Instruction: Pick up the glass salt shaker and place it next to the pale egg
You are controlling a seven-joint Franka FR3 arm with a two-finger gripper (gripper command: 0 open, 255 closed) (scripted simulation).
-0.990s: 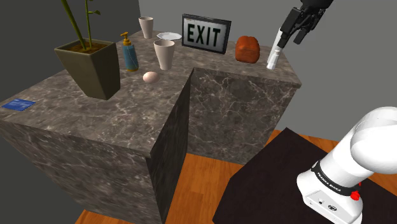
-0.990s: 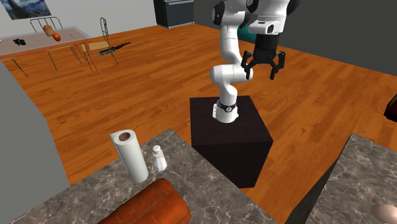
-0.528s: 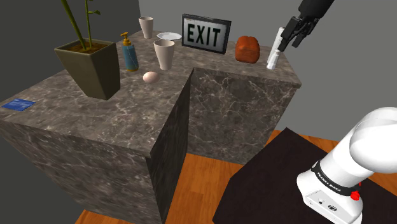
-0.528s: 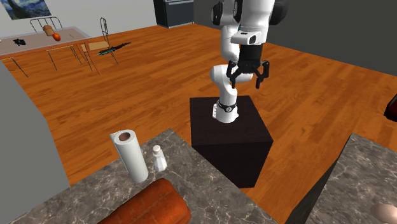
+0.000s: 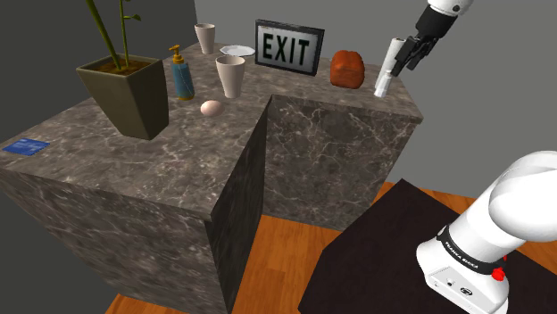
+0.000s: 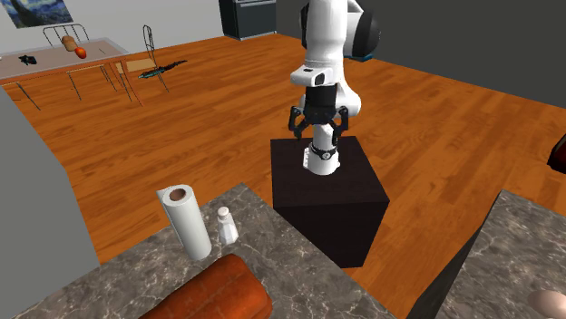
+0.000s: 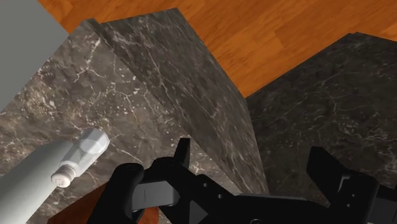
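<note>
My pincer (image 6: 317,130) hangs spread and empty, well apart from the paper roll (image 6: 184,220). The salt shaker (image 6: 226,225) stands on the tabletop (image 6: 290,281) just beside that roll. I judge this the approach: next I must descend over the shaker and close. The egg (image 5: 211,108) lies far from the roll.
</note>
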